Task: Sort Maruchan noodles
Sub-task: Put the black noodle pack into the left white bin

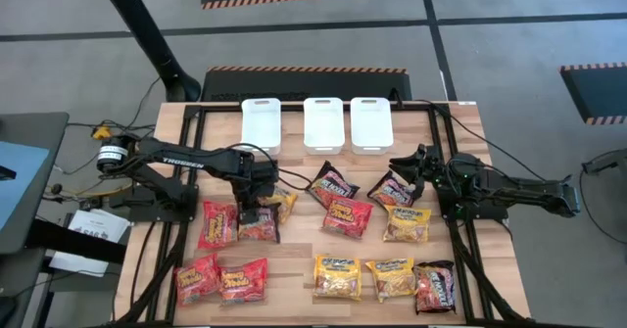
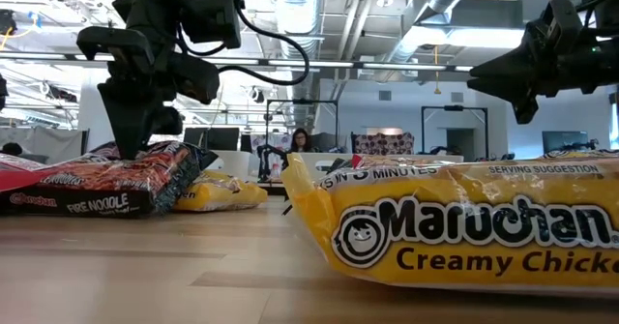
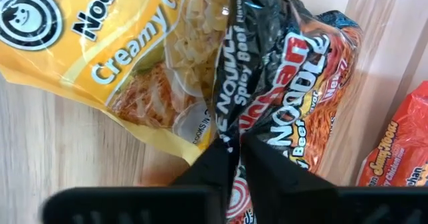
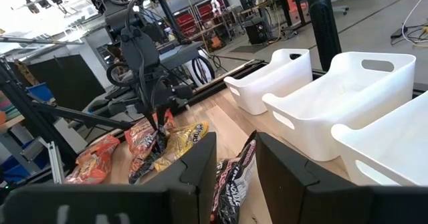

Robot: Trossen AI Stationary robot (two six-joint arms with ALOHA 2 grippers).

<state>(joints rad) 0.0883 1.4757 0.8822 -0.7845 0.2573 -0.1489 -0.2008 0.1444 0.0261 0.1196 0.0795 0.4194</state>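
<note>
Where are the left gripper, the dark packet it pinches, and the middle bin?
left gripper (image 3: 231, 147), left wrist view, at the fingertips closed on the packet edge.
dark packet (image 3: 267, 83), left wrist view, on its printed black face.
middle bin (image 1: 323, 105), high view, on its far rim.

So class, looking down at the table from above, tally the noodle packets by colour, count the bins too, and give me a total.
Red packets: 4
Yellow packets: 4
Dark packets: 4
White bins: 3
Total: 15 things, 12 of them packets
</note>
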